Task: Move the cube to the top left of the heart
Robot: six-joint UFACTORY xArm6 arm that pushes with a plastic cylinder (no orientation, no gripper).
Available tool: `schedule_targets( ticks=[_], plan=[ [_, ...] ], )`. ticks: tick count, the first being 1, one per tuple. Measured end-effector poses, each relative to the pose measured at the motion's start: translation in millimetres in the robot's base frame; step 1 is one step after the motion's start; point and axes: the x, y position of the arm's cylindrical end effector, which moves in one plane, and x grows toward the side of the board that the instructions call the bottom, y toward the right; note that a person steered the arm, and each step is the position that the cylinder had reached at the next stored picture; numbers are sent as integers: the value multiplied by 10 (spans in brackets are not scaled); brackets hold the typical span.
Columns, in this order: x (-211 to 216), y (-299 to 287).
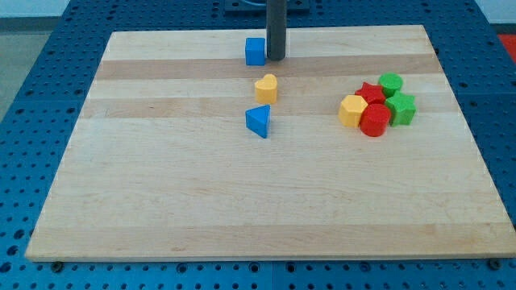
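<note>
The blue cube (255, 51) sits near the view's top middle of the wooden board (161, 201). The yellow heart (266, 88) lies just below it and slightly to the right. My tip (276, 58) rests on the board right at the cube's right side, touching it or nearly so. The cube is above and a little left of the heart, with a small gap between them.
A blue triangular block (258, 121) lies below the heart. At the view's right is a tight cluster: a yellow block (351, 110), a red star (371, 93), a red cylinder (374, 120), a green cylinder (390, 83) and a green star (401, 108).
</note>
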Motion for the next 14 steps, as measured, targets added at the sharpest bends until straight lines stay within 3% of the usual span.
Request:
schedule_targets(
  ticks=[1, 3, 7, 9, 12, 14],
  plan=[
    [-210, -20],
    [-228, -341],
    [173, -341],
    [-15, -505],
    [-18, -1105],
    [74, -1151]
  ],
)
